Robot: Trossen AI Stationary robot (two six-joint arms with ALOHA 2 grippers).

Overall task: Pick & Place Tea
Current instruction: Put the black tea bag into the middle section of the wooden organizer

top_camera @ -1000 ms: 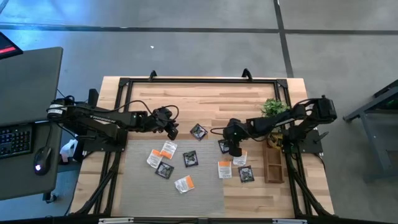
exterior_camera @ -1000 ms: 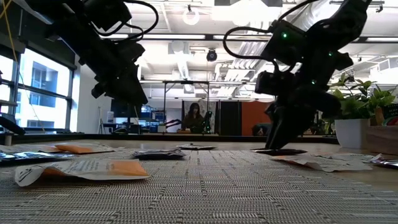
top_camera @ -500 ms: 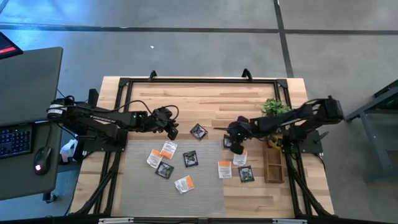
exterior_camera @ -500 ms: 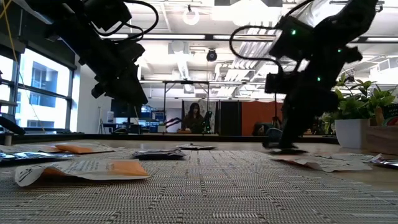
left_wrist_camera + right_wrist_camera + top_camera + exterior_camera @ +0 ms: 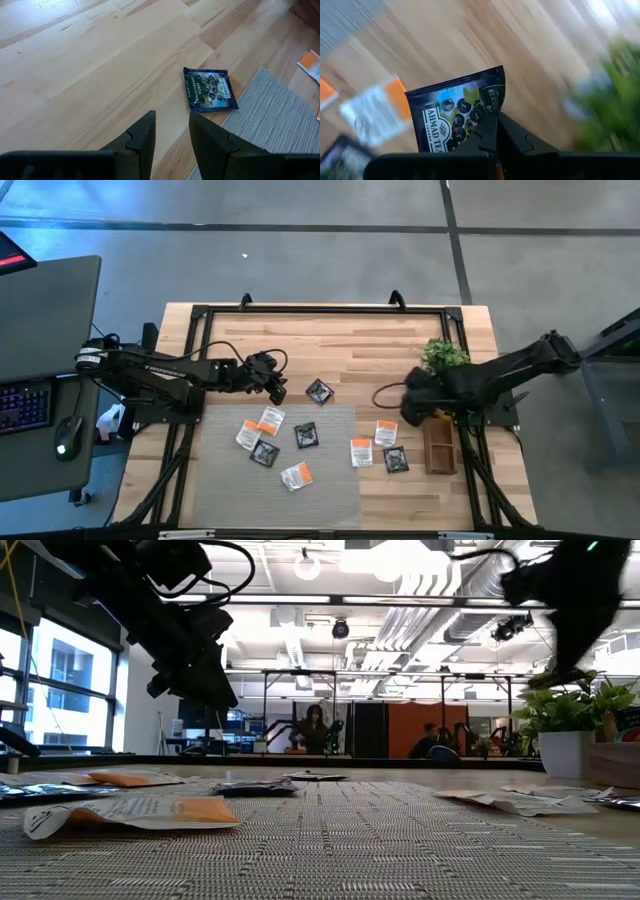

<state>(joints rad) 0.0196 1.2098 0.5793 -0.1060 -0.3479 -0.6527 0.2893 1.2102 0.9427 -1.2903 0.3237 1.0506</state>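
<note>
Several small tea sachets lie flat on the grey mat [image 5: 220, 480] and on the wood beside it, among them white-orange ones [image 5: 271, 420] [image 5: 361, 452] and black ones [image 5: 306, 435] [image 5: 396, 460]. My right gripper [image 5: 410, 408] hovers over the wood left of the narrow wooden tray [image 5: 438, 445], shut on a black sachet [image 5: 455, 117]. My left gripper [image 5: 278, 390] stays open over bare wood. Another black sachet [image 5: 209, 95] lies just beyond its fingers, untouched. My right gripper pinches the black sachet between its two shut fingers [image 5: 512, 140], at one edge close to a corner [image 5: 489, 120]. The rest of the sachet stands out flat beyond the fingertips. It is lifted clear of the table.
A small potted plant [image 5: 441, 355] stands at the far right, just behind the tray. A black frame rail [image 5: 320, 308] runs along the table's far edge. A desk with a keyboard [image 5: 25, 405] stands left of the table. A person [image 5: 312, 730] sits far back in the room.
My right gripper has shut on the black sachet at the mat's far right corner. It has lifted the sachet clear and carried it toward the table's right edge, nearer the tray.
</note>
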